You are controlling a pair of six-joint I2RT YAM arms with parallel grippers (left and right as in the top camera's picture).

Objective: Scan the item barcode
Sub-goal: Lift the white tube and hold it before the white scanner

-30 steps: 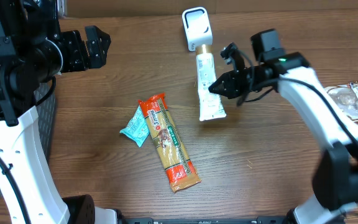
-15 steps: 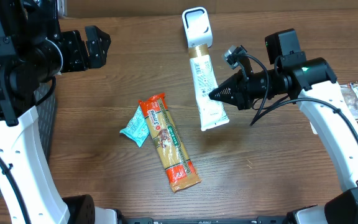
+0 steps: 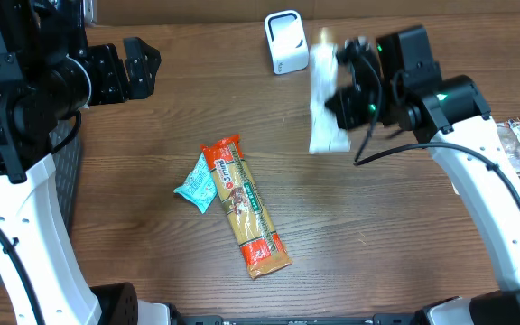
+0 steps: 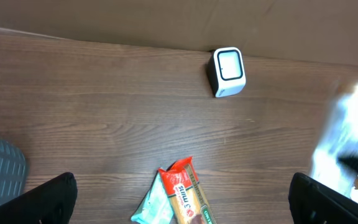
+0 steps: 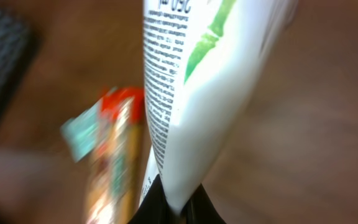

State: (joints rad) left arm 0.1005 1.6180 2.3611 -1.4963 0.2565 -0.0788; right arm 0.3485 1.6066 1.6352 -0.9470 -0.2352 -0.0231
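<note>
Beside the scanner [image 3: 285, 41] at the far table [image 3: 152, 226] edge, right gripper [image 3: 341, 101] pinches the tube [image 3: 325, 131].

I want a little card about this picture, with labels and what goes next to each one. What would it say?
Held item: white tube, blurred in the overhead view
Who holds it: right gripper, shut on the tube's flat end
Where the tube is: just right of the scanner, not over its front
Left gripper: open, empty, at the far left
Lying on the table: pasta packet and teal packet, touching each other
Barcode: cannot tell, only small print shows
</note>
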